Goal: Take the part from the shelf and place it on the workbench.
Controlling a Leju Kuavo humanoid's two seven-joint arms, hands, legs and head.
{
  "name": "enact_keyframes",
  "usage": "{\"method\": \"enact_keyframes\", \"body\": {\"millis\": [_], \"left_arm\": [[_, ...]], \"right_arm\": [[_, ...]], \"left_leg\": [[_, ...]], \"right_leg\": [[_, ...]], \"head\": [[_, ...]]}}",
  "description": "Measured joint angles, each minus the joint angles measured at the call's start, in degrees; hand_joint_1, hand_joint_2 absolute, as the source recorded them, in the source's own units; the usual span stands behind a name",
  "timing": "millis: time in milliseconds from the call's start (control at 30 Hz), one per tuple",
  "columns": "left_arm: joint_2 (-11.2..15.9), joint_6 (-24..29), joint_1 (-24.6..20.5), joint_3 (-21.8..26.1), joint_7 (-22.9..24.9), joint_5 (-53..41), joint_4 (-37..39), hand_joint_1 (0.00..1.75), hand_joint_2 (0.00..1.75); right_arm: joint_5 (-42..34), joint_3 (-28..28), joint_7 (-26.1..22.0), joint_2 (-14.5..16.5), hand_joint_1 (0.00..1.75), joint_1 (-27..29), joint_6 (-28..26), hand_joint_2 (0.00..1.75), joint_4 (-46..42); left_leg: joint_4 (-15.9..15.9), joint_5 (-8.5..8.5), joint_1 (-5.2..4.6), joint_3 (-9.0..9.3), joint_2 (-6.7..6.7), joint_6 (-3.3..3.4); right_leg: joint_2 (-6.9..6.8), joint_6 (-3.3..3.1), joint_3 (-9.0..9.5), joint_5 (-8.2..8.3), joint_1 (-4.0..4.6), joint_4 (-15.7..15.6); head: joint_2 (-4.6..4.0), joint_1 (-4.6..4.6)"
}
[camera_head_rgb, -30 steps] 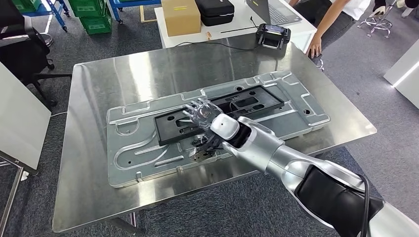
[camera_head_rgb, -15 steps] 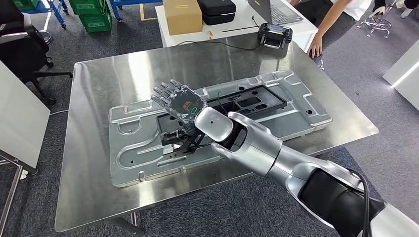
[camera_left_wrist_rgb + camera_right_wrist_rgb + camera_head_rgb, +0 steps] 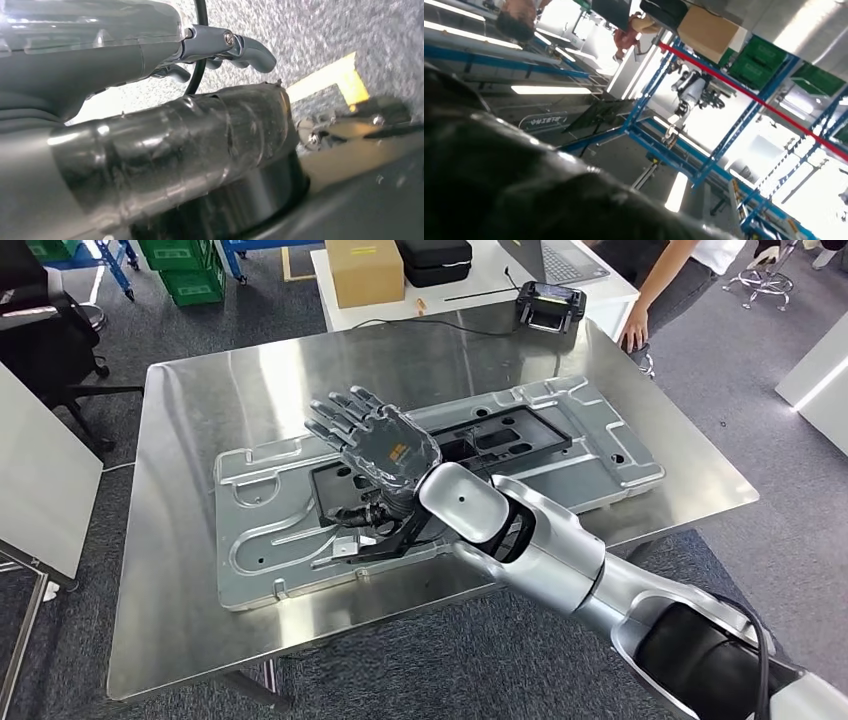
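now right hand (image 3: 375,445) has lifted, fingers spread, above part (image 3: 440,480).

text: none legible | labels on cardboard box (image 3: 366,270), right hand (image 3: 385,445): too small

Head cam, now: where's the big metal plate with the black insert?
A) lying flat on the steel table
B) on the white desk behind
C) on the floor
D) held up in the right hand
A: the metal plate lies flat on the steel table, with the right hand spread open above it.

Silver part (image 3: 440,480); green crates (image 3: 183,268)
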Motion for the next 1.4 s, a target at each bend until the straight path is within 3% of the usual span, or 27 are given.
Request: {"method": "enact_keyframes", "body": {"millis": [67,167,200,233,267,333,400,500,533,600,667,700,733,800,867,933,1000,1033,1067,1167,1200,1233,1267,1333,1367,1400], "left_arm": [[0.1,0.7,0.1,0.0,-0.1,-0.4,0.0,0.0,0.0],[0.6,1.1,0.3,0.0,-1.1,-1.0,0.0,0.0,0.0],[0.8,1.1,0.4,0.0,-1.5,-1.2,0.0,0.0,0.0],[1.0,1.0,0.4,0.0,-1.8,-1.3,0.0,0.0,0.0],[1.3,0.9,0.5,0.0,-2.1,-1.5,0.0,0.0,0.0],[1.8,0.7,0.7,0.0,-2.4,-1.6,0.0,0.0,0.0],[2.0,0.5,0.8,0.0,-2.5,-1.7,0.0,0.0,0.0],[2.2,0.5,0.8,0.0,-2.6,-1.7,0.0,0.0,0.0],[2.2,0.5,0.8,0.0,-2.6,-1.7,0.0,0.0,0.0],[2.3,0.8,0.8,0.0,-2.4,-1.9,0.0,0.0,0.0],[2.4,1.4,0.8,0.0,-1.9,-2.4,0.0,0.0,0.0],[2.4,1.6,0.8,0.0,-1.7,-2.6,0.0,0.0,0.0],[2.5,1.9,0.9,0.0,-1.5,-2.9,0.0,0.0,0.0],[2.6,2.2,0.9,0.0,-1.0,-3.4,0.0,0.0,0.87],[2.5,2.8,0.8,-0.1,-0.3,-4.1,0.0,0.0,1.75],[2.2,3.9,0.8,-0.2,0.3,-4.8,0.0,0.0,1.75],[1.8,4.7,0.8,-0.4,0.6,-5.6,0.0,0.0,1.75],[1.7,4.9,0.8,-0.6,0.6,-5.8,0.0,0.0,1.75],[1.6,5.0,0.7,-0.7,0.6,-5.9,0.0,0.0,1.75],[1.7,5.0,0.3,-0.7,0.6,-6.0,0.0,0.0,1.75],[1.7,5.0,0.1,-0.7,0.6,-6.0,0.0,0.0,1.75],[1.8,5.0,0.0,-0.7,0.6,-6.0,0.0,0.0,1.75],[1.9,4.9,-0.2,-0.7,0.6,-6.0,0.0,0.0,1.75],[2.0,4.5,-0.5,-0.7,0.6,-6.0,0.0,0.0,1.75],[2.1,4.2,-0.7,-0.7,0.6,-6.0,0.0,0.0,1.75],[2.3,3.8,-0.8,-0.7,0.5,-6.0,0.0,0.0,1.75]], "right_arm": [[0.7,-0.1,-0.2,-0.6,0.0,1.3,-0.7,0.0,-2.0],[2.2,0.0,-0.2,-2.0,0.0,4.1,-2.0,0.0,-5.6],[2.7,0.1,-0.1,-2.5,0.0,5.2,-2.5,0.0,-6.8],[3.1,0.2,0.0,-3.0,0.0,6.2,-2.8,0.0,-8.0],[3.4,0.3,0.1,-3.4,0.0,7.1,-3.1,0.0,-9.1],[3.8,0.5,0.5,-4.1,0.0,8.2,-3.4,0.0,-11.0],[3.9,0.5,0.7,-4.5,0.0,8.6,-3.4,0.0,-12.4],[3.9,0.5,0.7,-5.1,0.0,9.0,-3.5,0.0,-13.6],[4.0,0.5,0.7,-5.3,0.0,9.1,-3.5,0.0,-13.8],[4.4,0.5,0.8,-5.8,0.0,9.6,-3.9,0.0,-14.2],[5.2,0.6,1.0,-6.0,0.0,10.8,-4.6,0.87,-15.0],[5.7,0.7,1.3,-6.2,0.0,11.6,-5.0,1.31,-15.4],[6.2,0.9,1.7,-6.3,0.0,12.4,-5.2,1.75,-15.8],[7.0,1.3,2.6,-6.4,0.0,13.6,-5.4,1.75,-16.3],[7.6,1.4,3.7,-6.8,0.0,14.6,-5.7,1.75,-16.6],[7.8,1.3,4.5,-8.0,0.0,16.2,-6.7,1.75,-17.3],[7.8,0.8,4.9,-9.7,0.0,18.4,-7.8,1.75,-18.1],[7.7,0.4,5.0,-10.6,0.0,19.7,-8.3,1.75,-18.6],[7.5,-0.3,5.1,-11.6,0.0,21.2,-8.7,1.75,-19.1],[7.0,-2.1,5.0,-14.0,0.0,25.3,-9.4,1.75,-20.3],[6.9,-2.4,5.0,-14.4,0.0,26.1,-9.4,1.75,-20.4],[6.9,-2.6,5.0,-14.9,0.0,26.9,-9.3,1.75,-20.4],[7.0,-3.0,5.0,-15.2,0.0,28.1,-9.3,1.75,-20.5],[7.1,-4.4,5.1,-15.8,0.0,31.7,-9.1,1.75,-20.3],[7.3,-5.3,5.3,-16.0,0.0,33.6,-9.2,1.75,-20.0],[7.5,-6.1,5.6,-16.1,0.0,35.0,-9.3,1.75,-19.7]], "left_leg": [[3.1,-3.01,0.23,-1.21,0.2,-0.82],[13.1,-9.27,1.37,-4.3,0.57,-2.23],[14.7,-9.64,1.7,-4.35,0.67,-2.62],[14.3,-8.9,2.01,-3.4,0.75,-2.98],[11.9,-7.37,2.28,-1.42,0.81,-3.29],[3.9,-5.15,2.58,3.97,0.83,-3.73],[-0.8,-4.94,2.38,6.67,0.68,-3.41],[-1.4,-4.22,2.06,6.0,0.69,-1.86],[-1.5,-3.66,2.06,5.65,0.81,-1.19],[-1.7,-2.34,2.0,4.61,1.0,-0.01],[-1.6,-1.18,1.6,3.01,0.8,0.55],[-1.6,-0.64,1.37,2.21,0.57,0.64],[-1.4,-0.12,1.11,1.38,0.25,0.68],[-1.1,0.85,0.58,-0.15,-0.58,0.69],[-0.8,1.77,0.31,-1.23,-1.4,0.56],[-0.8,2.68,0.47,-1.62,-2.29,0.05],[-1.2,3.56,0.61,-1.73,-3.29,-0.62],[-1.1,3.24,0.6,-1.95,-3.04,-0.89],[-0.2,1.99,0.63,-2.37,-2.33,-1.16],[7.9,-5.63,1.51,-4.6,0.23,-2.37],[11.0,-7.21,1.93,-5.07,0.49,-2.9],[13.0,-7.36,2.37,-4.95,0.66,-3.46],[13.4,-6.23,2.77,-4.03,0.8,-4.03],[9.0,-3.06,3.5,0.42,1.93,-5.13],[5.3,-2.91,3.48,3.19,3.17,-5.55],[2.2,-3.45,3.36,5.17,4.2,-5.39]], "right_leg": [[-0.32,-0.57,-0.38,0.85,-0.55,-0.7],[-0.79,-0.64,-1.7,1.82,-0.78,-0.7],[-0.95,-0.46,-2.2,2.11,-0.88,-0.5],[-1.08,-0.23,-2.72,2.39,-1.04,-0.4],[-1.16,0.06,-3.22,2.65,-1.24,-0.2],[-1.14,0.74,-4.05,3.17,-1.51,0.3],[-1.11,1.64,-4.39,3.81,-1.49,0.5],[-1.04,3.05,-4.52,4.64,-1.6,0.1],[-0.96,3.31,-4.86,3.73,-1.71,0.6],[-0.78,3.44,-6.45,-1.08,-1.74,5.0],[-0.74,3.4,-8.31,-6.03,-1.47,12.2],[-0.7,3.29,-8.61,-6.91,-1.27,14.8],[-0.64,3.03,-8.08,-6.58,-1.05,15.8],[0.01,1.9,-4.02,-3.97,-0.41,11.9],[1.79,0.27,1.35,-3.1,0.19,4.2],[2.76,-0.37,3.92,-3.51,0.56,-0.1],[1.85,-0.43,4.28,-2.69,0.54,-1.3],[1.2,-0.65,4.31,-2.11,0.38,-2.0],[0.45,-0.99,4.17,-1.36,0.12,-2.6],[-1.53,-1.38,2.58,0.58,-0.23,-3.3],[-2.08,-1.17,1.73,1.12,-0.35,-3.2],[-2.62,-0.91,0.84,1.66,-0.54,-3.0],[-3.25,-0.59,-0.02,2.1,-0.8,-2.7],[-4.7,0.2,-1.63,2.66,-1.32,-1.6],[-5.38,0.63,-2.38,2.8,-1.41,-0.9],[-6.0,1.1,-2.92,2.94,-1.41,-0.3]], "head": [[0.0,-0.03],[0.0,-0.05],[0.0,-0.05],[0.0,-0.05],[0.0,-0.05],[0.0,-0.07],[0.0,-0.02],[0.0,0.02],[0.0,0.02],[0.0,0.02],[0.0,0.01],[0.0,0.01],[0.0,0.01],[0.0,0.02],[0.0,-0.02],[0.0,0.02],[0.0,0.11],[0.0,0.11],[0.0,0.08],[0.0,-0.03],[0.0,-0.03],[0.0,-0.04],[0.0,-0.04],[0.0,-0.05],[0.0,-0.08],[0.0,-0.03]]}}
